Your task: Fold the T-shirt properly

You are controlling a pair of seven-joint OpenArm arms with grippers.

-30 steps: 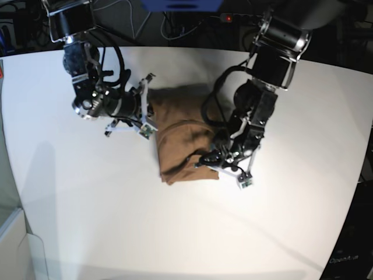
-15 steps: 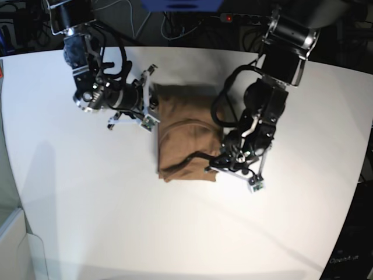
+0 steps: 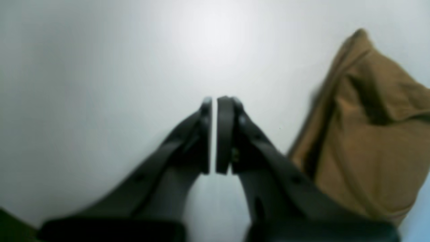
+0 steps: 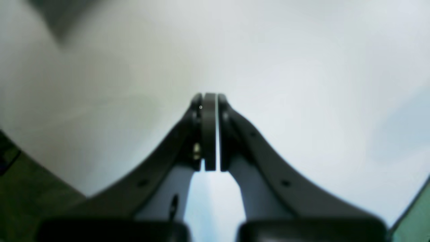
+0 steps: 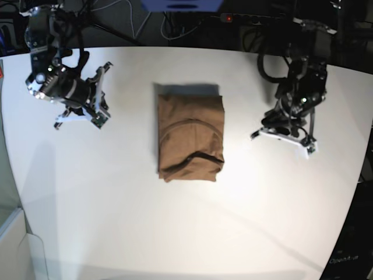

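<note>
Plain tan-brown cotton T-shirt folded into a compact rectangle at centre of smooth white surface, left gripper pinched closed and empty beside the cloth, right gripper closed and empty over bare surface, dark cluttered room with cables behind

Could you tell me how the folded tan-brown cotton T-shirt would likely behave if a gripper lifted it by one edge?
The tan-brown folded cotton T-shirt would probably droop and unfold, since its loose layers show soft creases. It looks light. Pushed across the smooth white table, it would likely bunch rather than slide whole.
</note>
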